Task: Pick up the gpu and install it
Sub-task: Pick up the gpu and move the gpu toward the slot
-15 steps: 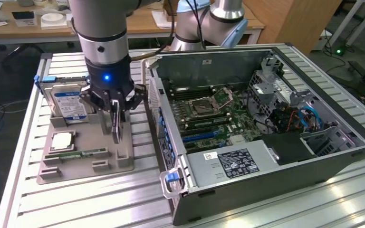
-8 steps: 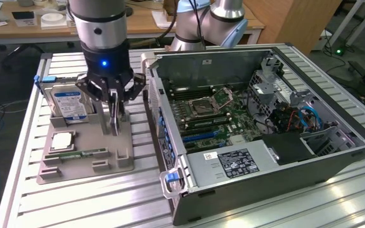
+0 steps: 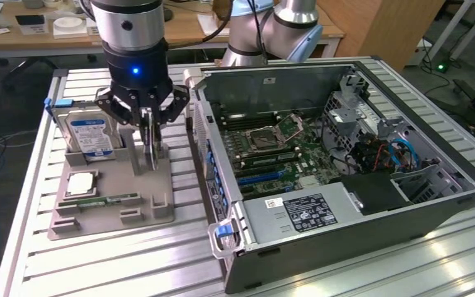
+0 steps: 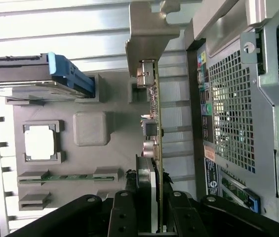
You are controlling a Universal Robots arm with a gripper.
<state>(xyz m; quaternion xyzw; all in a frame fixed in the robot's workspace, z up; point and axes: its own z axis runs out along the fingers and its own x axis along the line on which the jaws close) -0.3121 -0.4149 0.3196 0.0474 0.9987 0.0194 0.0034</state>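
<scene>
Black fingers (image 4: 142, 192) are seen closest to the wrist camera, pressed from both sides against the gpu (image 4: 157, 113), so that the thin card is clamped on edge between them. A silvery end bracket (image 4: 146, 34) is carried at the end of the card farthest from the fingers.

From the exterior view, the gripper (image 3: 149, 124) is found hanging straight down over a grey holder tray (image 3: 138, 213), and the card is kept upright beneath it. Whether the card's lower edge touches the tray cannot be told. A hard drive (image 3: 89, 133) with a blue label is stood on end in the tray just beside the card, on the exterior view's left. A square processor chip (image 3: 81, 184) and a slim green memory stick (image 3: 101, 200) are laid in their own recesses nearer the tray's front.

On the exterior view's right of the card, an open computer case (image 3: 435, 204) is set on the slatted metal table (image 3: 97, 266), close to the tray. Its green motherboard (image 3: 279, 154) is exposed, and a labelled power supply (image 3: 303, 213) is fitted at the near end.
</scene>
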